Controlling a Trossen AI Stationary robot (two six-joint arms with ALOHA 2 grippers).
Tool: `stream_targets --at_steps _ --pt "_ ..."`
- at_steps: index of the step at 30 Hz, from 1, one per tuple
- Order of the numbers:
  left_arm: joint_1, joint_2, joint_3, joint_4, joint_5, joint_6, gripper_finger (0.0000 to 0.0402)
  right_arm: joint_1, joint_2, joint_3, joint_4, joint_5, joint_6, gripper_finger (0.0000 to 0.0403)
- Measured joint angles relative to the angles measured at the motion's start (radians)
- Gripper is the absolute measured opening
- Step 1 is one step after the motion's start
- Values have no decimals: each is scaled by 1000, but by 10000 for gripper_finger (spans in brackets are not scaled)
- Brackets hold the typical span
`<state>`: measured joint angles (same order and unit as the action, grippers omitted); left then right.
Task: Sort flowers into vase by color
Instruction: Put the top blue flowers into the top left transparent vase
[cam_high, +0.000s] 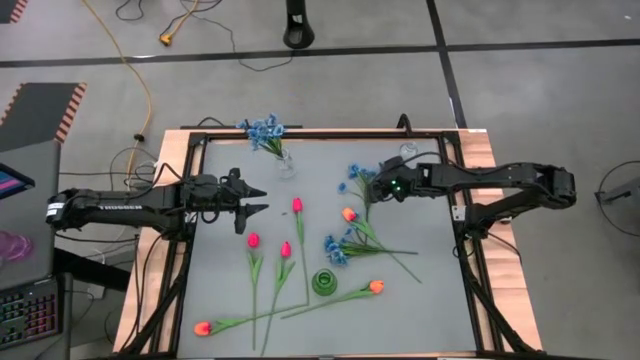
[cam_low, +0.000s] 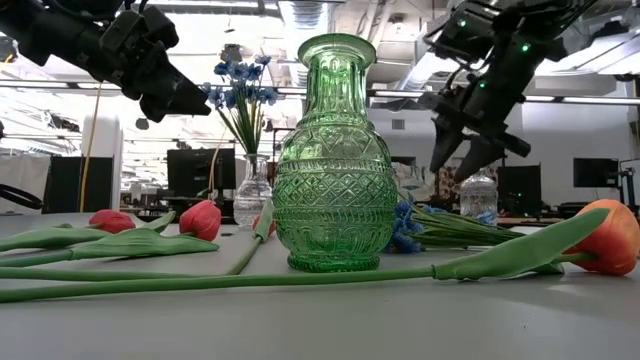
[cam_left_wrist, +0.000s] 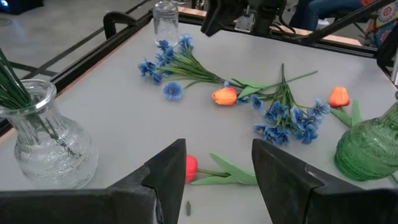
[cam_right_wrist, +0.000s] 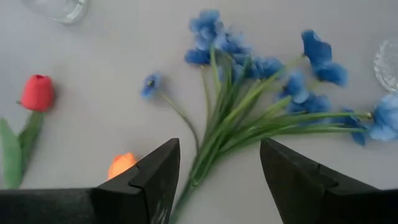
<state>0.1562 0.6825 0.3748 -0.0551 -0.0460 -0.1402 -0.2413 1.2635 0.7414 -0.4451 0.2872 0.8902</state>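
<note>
Below the right gripper (cam_high: 361, 187): loose blue bunch (cam_high: 354, 182), sorting barely begun.

One bunch of blue flowers (cam_high: 264, 130) already stands in the clear glass vase (cam_high: 287, 166) beyond the left gripper (cam_high: 262, 199); everything else is on the table (cam_high: 420, 300). Right gripper hangs with jaws wide and empty, straddling the stems of a blue bunch right beneath it, blossoms fanned out ahead of the fingers. A second blue bunch (cam_high: 340, 250) and an orange tulip (cam_high: 349, 214) lie just beside it, toward the green vase (cam_high: 324, 283), which holds nothing. Left gripper hovers partly open and empty, a pink-red tulip (cam_high: 297, 205) just ahead of its fingertips. Two more pink-red tulips (cam_high: 253, 240) and two orange ones (cam_high: 376, 286) remain flat near the green vase. Likely next: closing on the blue stems.
</note>
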Motion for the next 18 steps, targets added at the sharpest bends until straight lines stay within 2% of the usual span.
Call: stream_targets --at_steps 14,18 --pt "0 0 0 -9 -21 -3 171 29 294 0 199 -3 3 249" --pt "0 0 0 -10 -24 -3 171 22 355 0 205 3 1 249"
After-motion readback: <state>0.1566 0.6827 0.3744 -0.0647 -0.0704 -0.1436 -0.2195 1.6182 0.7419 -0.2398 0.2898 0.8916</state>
